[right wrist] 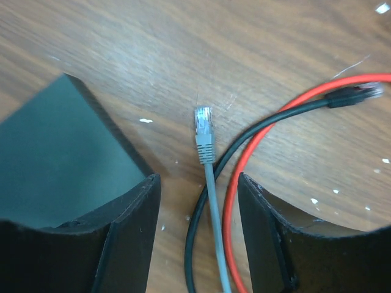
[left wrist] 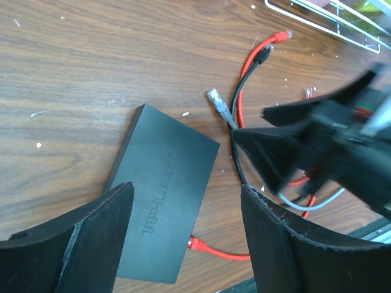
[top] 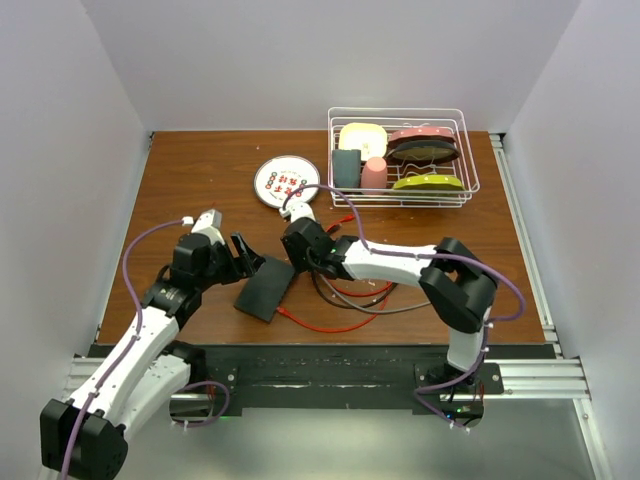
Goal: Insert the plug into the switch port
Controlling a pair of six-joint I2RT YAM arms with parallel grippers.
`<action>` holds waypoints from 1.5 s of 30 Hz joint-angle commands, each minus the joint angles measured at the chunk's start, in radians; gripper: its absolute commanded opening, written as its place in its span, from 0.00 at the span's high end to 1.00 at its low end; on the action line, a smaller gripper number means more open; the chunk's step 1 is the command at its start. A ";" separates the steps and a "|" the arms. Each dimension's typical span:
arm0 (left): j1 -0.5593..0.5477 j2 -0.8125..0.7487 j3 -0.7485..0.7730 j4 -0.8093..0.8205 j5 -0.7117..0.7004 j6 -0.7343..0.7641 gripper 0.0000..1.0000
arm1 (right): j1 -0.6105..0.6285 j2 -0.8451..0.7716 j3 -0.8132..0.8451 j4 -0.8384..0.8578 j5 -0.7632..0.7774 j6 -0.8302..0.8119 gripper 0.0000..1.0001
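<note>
I see the switch (top: pixel 266 290) lying flat on the table (top: pixel 200 180), between my two arms. My left jaws stand wide above it, gripping nothing. My right jaws are apart too, straddling the grey cable (right wrist: pixel 214 213) without pinching it. Its plug (right wrist: pixel 203 125) lies just ahead of them, beside the switch, next to the red cable (right wrist: pixel 227 213) and the black cable (right wrist: pixel 339 98).
</note>
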 commanded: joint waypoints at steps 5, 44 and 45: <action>0.007 -0.031 0.035 -0.026 0.036 0.034 0.25 | -0.006 0.066 0.055 -0.016 0.041 -0.008 0.44; 0.007 -0.072 0.023 -0.049 0.051 0.018 0.25 | -0.014 0.007 -0.063 -0.007 0.032 0.010 1.00; 0.007 -0.071 0.027 -0.054 0.051 0.020 0.25 | -0.014 -0.007 -0.062 -0.014 0.047 0.005 1.00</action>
